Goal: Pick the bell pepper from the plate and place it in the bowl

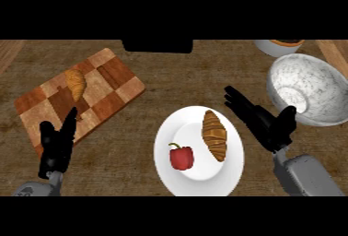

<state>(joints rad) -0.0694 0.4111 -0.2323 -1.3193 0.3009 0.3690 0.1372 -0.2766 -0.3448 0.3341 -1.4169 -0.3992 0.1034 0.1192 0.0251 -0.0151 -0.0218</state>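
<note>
**Red pepper lies on the plate, both hands open and clear of it**

The brown desk (170, 83) fills the view. On its left side a checkered wooden cutting board (102, 87) lies at a slant, with a croissant (77, 84) on it.

At the right sits a large marbled white bowl (307, 87), holding nothing that shows. Just behind it, at the top edge, part of a smaller bowl (279, 46) with something orange inside can be seen.

A white plate (198, 177) lies in the middle near the front, between the two hands. On its right half a second croissant (215, 135) runs lengthwise, front to back.

The right hand (262, 122) hovers between plate and bowl, fingers straight and spread, pointing up and to the left, beside the plate's right rim; it holds nothing. The left hand (58, 143) shows at the lower left over the board's near corner, fingers straight and together, also holding nothing.

The bell pepper (181, 157), red, rests on the plate's left half, just beside the croissant. Its long axis runs roughly front to back, with the stem pointing away, toward the top of the view and slightly left.
</note>
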